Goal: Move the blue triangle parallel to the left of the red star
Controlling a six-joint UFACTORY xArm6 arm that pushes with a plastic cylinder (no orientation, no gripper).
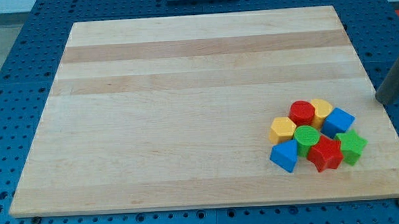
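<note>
The blue triangle (pixel 284 155) lies at the lower left of a tight cluster of blocks near the board's lower right corner. The red star (pixel 325 154) lies just to its right, with the green round block (pixel 307 138) between and above them. My rod enters from the view's right edge, and my tip (pixel 380 101) stands at the board's right edge, up and to the right of the cluster, apart from every block.
The cluster also holds a yellow hexagon (pixel 282 129), a red round block (pixel 301 112), a yellow block (pixel 321 110), a blue block (pixel 338 121) and a green star (pixel 352 146). The wooden board (pixel 185 92) rests on a blue perforated table.
</note>
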